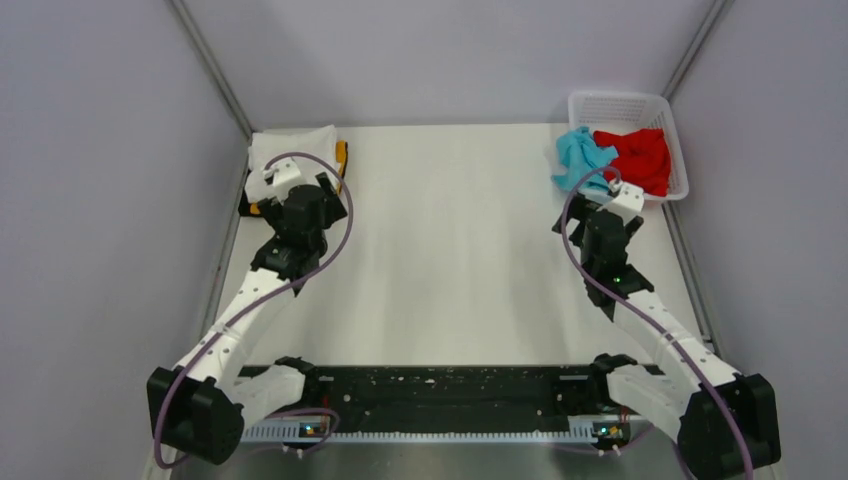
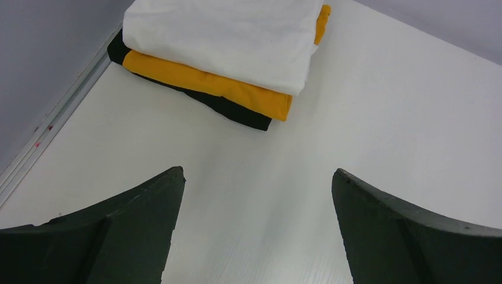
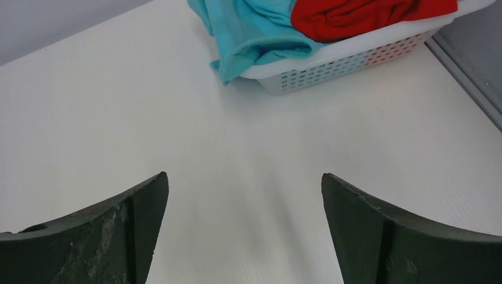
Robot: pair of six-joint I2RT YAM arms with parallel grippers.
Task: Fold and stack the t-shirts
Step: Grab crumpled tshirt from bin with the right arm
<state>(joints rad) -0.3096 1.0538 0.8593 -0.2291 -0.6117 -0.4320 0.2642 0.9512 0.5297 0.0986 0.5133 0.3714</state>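
A folded stack lies at the table's back left: a white t-shirt (image 2: pixel 225 35) on a yellow-orange t-shirt (image 2: pixel 237 92) on a black t-shirt (image 2: pixel 243 115); it also shows in the top view (image 1: pixel 295 150). A turquoise t-shirt (image 1: pixel 582 158) (image 3: pixel 248 29) hangs crumpled over the near rim of the basket, beside a red t-shirt (image 1: pixel 637 157) (image 3: pixel 355 15) inside it. My left gripper (image 2: pixel 258 177) is open and empty, just short of the stack. My right gripper (image 3: pixel 244 180) is open and empty, just short of the basket.
The white plastic mesh basket (image 1: pixel 672 120) (image 3: pixel 355 62) stands at the back right corner. Grey walls with metal rails (image 1: pixel 215 70) close in the table on the left, back and right. A black rail (image 1: pixel 440 385) runs between the arm bases at the near edge.
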